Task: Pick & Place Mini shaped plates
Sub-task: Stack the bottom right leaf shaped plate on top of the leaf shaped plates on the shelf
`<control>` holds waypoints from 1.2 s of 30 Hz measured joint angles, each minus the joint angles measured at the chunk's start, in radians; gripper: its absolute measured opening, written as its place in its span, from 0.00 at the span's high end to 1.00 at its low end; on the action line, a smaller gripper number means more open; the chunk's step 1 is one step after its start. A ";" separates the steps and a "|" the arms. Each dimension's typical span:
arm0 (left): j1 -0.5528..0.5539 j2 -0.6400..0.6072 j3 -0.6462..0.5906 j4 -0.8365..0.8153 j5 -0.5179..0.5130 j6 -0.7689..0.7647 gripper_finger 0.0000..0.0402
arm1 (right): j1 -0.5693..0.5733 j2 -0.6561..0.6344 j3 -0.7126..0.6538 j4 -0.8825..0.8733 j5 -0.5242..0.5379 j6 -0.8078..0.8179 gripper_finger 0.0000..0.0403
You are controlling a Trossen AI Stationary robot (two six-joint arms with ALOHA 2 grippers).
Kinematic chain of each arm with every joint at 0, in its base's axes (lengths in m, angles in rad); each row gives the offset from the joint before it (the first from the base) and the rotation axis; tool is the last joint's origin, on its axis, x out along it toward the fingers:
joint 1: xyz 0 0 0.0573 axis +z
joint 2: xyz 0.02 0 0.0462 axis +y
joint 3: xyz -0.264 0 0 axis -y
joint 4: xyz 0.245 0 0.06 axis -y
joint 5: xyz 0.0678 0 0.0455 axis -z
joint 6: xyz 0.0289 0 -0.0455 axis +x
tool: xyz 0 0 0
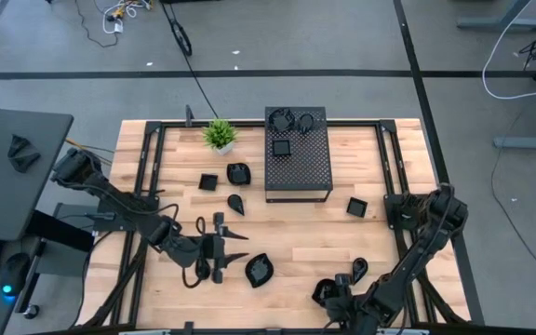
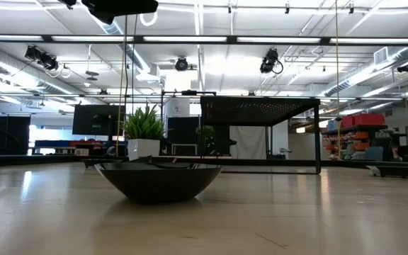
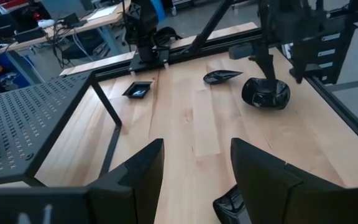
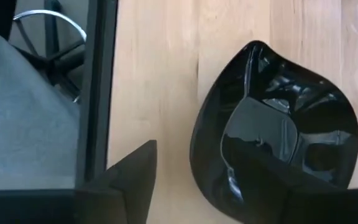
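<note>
Down at the near edge of the table (image 1: 296, 237), the right gripper (image 1: 335, 296) hangs just over a leaf-shaped plate (image 4: 275, 130), its fingers spread and gripping nothing: one finger (image 4: 126, 180) stands over bare wood beside the table's dark frame rail (image 4: 98, 93), the other (image 4: 272, 186) over the plate's glossy hollow, and whether it touches the dish cannot be told. Little room there, with the rail close alongside. Another plate (image 1: 359, 270) lies just beside that gripper. Over on the left, the left gripper (image 1: 220, 247) hovers above open wood with its fingers (image 3: 138, 177) parted and empty, a rounded plate (image 1: 259, 270) near it. Between the arms lies a leaf-shaped plate; farther back stand the perforated box (image 1: 297, 154), with plates on top, and the potted plant (image 1: 220, 136), with more plates scattered before them.
</note>
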 joint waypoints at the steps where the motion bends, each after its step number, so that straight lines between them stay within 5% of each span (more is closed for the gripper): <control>1: 0.000 0.000 0.000 0.000 0.000 0.000 0.52 | 0.000 0.006 0.000 0.002 0.006 -0.001 0.49; 19: 0.000 0.000 0.000 0.001 0.000 -0.002 0.52 | 0.001 0.039 0.001 -0.013 0.053 -0.089 0.97; 29: 0.000 0.000 0.000 0.014 0.000 -0.001 0.52 | -0.020 -0.052 0.001 -0.014 0.172 -0.267 0.97; 33: 0.005 0.000 0.000 0.044 0.005 0.004 0.52 | -0.047 -0.110 0.001 0.018 0.230 -0.454 0.98; 36: 0.029 0.000 0.000 0.065 0.117 0.044 0.52 | -0.070 -0.155 0.001 0.061 0.266 -0.666 0.98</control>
